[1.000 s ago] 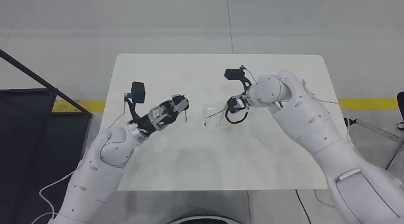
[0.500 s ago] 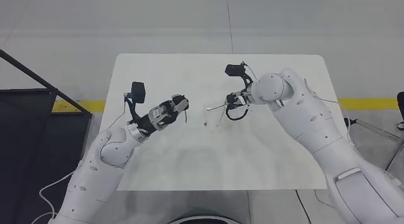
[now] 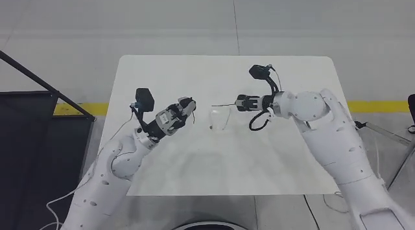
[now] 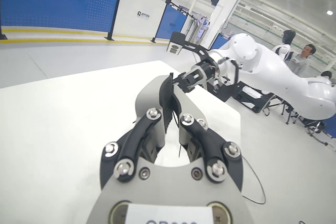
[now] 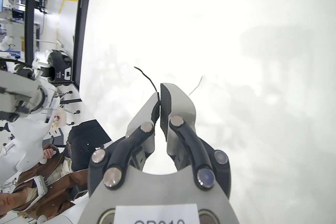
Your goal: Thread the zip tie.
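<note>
My right gripper (image 3: 238, 103) (image 5: 160, 89) is shut on a thin black zip tie (image 5: 147, 76). The tie's free end (image 3: 224, 105) sticks out level over the table's middle, pointing at my left gripper (image 3: 189, 105) (image 4: 170, 80). That gripper hovers a short gap away and is shut on another thin black strand (image 4: 172, 114), which hangs down between its fingers. In the left wrist view the right gripper (image 4: 181, 79) sits just beyond the left fingertips. I cannot tell whether the two strands are one tie.
A pale translucent strip (image 3: 219, 118) (image 5: 195, 86) lies on the white table (image 3: 292, 159) below the gap between the grippers. A black barrier frame stands off the table's left side. People sit beyond the table edges, away from the work.
The right wrist has swung out to the right, and its tie now points level toward the left gripper instead of slanting down. The left arm has edged slightly right.
</note>
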Robot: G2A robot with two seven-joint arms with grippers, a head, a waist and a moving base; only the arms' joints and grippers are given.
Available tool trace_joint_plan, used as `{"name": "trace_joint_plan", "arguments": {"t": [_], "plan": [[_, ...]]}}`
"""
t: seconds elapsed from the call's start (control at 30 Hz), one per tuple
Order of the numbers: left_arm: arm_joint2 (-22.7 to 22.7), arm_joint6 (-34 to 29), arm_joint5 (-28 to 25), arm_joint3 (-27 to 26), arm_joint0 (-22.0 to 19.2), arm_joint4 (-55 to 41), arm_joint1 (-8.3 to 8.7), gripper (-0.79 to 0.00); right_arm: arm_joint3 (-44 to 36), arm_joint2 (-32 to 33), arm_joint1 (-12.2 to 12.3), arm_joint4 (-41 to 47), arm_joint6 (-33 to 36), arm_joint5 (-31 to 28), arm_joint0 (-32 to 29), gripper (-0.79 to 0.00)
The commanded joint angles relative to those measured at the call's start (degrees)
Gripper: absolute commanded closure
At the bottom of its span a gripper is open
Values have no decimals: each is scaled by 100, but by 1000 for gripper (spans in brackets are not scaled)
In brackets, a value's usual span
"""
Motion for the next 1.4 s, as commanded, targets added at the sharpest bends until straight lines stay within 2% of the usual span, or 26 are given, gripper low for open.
{"name": "trace_joint_plan", "arguments": {"t": [0.0, 0.2, 0.57, 0.7, 0.87, 1.03, 1.2, 1.37], "plan": [[75, 353, 134, 7, 49, 525, -17, 0, -491, 388, 114, 44, 33, -98, -460, 0], [151, 615, 200, 103, 74, 919, -31, 0, -1513, 1280, 349, 327, 113, -591, -1585, 0], [151, 615, 200, 103, 74, 919, -31, 0, -1513, 1280, 349, 327, 113, -591, -1585, 0], [262, 577, 218, 81, 7, 1253, -40, 0, -1530, 1275, 347, 349, 49, -602, -1614, 0], [410, 846, -28, 425, -317, 1526, -71, 0, -1640, 1437, 366, 863, -46, -700, -1773, 0], [619, 1096, -323, 853, -685, 1575, -124, 0, -1701, 1733, 422, 1697, 318, -980, -1992, 0], [795, 1336, -325, 1185, -929, 1642, -185, 0, -1753, 1807, 459, 2159, 656, -1009, -2079, 0], [868, 1506, -225, 1309, -996, 1790, -212, 0, -1866, 1794, 478, 2178, 640, -887, -2134, 0]]}}
